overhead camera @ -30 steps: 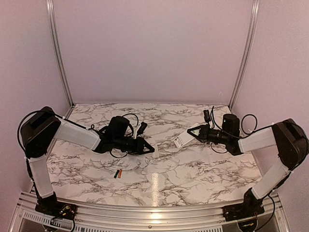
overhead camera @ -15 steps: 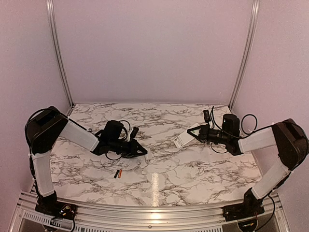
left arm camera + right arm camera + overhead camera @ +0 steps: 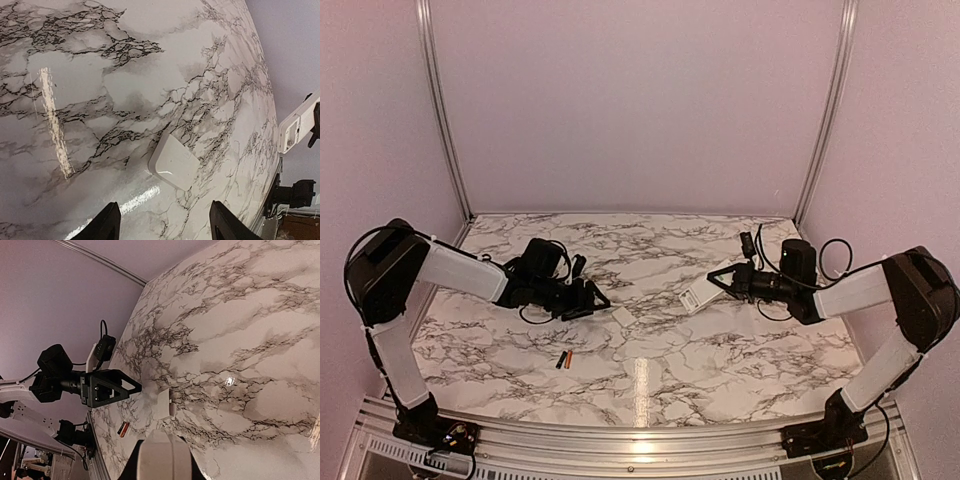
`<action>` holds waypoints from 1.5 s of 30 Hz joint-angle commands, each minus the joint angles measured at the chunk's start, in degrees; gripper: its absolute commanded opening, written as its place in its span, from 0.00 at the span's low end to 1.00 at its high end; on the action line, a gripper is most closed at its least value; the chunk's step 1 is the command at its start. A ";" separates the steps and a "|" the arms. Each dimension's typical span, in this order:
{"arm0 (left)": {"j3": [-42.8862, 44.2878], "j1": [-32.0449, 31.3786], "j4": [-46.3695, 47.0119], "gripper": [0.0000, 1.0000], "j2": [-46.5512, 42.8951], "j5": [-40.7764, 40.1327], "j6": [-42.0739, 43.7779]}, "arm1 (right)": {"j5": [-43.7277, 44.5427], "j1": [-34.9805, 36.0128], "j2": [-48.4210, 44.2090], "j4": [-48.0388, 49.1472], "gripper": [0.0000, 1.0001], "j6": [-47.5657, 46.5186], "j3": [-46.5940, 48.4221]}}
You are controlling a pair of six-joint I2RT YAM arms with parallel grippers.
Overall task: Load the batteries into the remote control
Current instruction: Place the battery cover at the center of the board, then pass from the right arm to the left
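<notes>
Remote control [image 3: 698, 293] is sitting right of the white cover [image 3: 624, 316], with the right gripper [image 3: 718, 281] pinching its end. The batteries [image 3: 564, 359] are lying to the cover's near left.

Left wrist: the left gripper [image 3: 165, 227] is standing spread just short of the cover.

Right wrist: the remote control is resting clamped between the fingers, with the cover beyond it.

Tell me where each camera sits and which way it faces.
Top external: above and behind the bases, looking down on the table; both arms show.
Left wrist: on the left arm, facing the white cover; open left gripper shows.
Right wrist: on the right arm, looking along the held remote control; little of its own arm shows.
Both wrist views share the white cover.
</notes>
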 commanded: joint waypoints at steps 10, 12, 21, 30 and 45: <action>-7.57 -1.56 -27.65 0.47 -22.98 -16.56 9.60 | -6.83 4.95 0.61 1.56 0.00 -0.94 0.34; -9.01 -2.13 -31.04 0.43 -25.68 -18.11 9.39 | -7.53 5.42 0.88 0.39 0.00 -1.92 0.76; -10.46 -8.14 -35.76 0.42 -31.13 -22.43 8.75 | -9.38 8.11 2.05 -5.72 0.00 -5.32 2.30; -6.37 -14.24 -10.94 0.62 -24.79 -8.42 8.54 | -13.02 14.23 4.49 -4.86 0.00 -4.05 6.44; -3.58 -16.44 12.27 0.50 -13.27 12.65 3.98 | -20.95 21.86 5.99 -3.85 0.00 -4.79 12.27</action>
